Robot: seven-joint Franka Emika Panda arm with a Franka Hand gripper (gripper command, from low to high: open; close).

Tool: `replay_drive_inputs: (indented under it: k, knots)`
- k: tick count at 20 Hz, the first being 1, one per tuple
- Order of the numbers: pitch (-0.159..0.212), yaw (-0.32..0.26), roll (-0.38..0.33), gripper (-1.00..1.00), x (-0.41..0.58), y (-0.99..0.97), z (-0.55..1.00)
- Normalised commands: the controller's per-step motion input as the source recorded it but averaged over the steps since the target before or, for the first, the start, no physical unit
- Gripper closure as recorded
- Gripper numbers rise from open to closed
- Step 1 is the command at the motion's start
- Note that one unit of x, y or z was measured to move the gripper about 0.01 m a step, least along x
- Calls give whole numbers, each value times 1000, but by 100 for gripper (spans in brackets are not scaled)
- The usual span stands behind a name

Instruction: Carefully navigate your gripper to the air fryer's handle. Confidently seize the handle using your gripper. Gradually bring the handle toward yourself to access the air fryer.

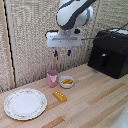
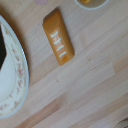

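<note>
The air fryer (image 1: 111, 52) is a large matte black box standing at the exterior view's right, on the wooden table. Its handle (image 1: 102, 61) is a short vertical black bar on the front drawer. My gripper (image 1: 62, 52) hangs well above the table, to the exterior view's left of the air fryer and far from the handle. Its blue-tipped fingers (image 1: 69, 52) point down, spread apart, with nothing between them. The wrist view shows a dark fingertip at its left edge and no air fryer.
A pink cup (image 1: 52, 78) and a small white bowl (image 1: 66, 81) with orange food stand below the gripper. An orange bar (image 1: 60, 96) (image 2: 58, 37) lies beside a floral plate (image 1: 25, 103) (image 2: 11, 75). A woven screen backs the table.
</note>
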Motion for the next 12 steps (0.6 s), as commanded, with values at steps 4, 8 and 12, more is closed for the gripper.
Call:
replay_drive_inputs:
  k: [4,8,12]
  knots:
    - [-1,-316,-189,-100,175,-79,0]
    - [0,-279,-249,-100,169,-88,0]
    - [0,-244,-322,-100,166,-79,0]
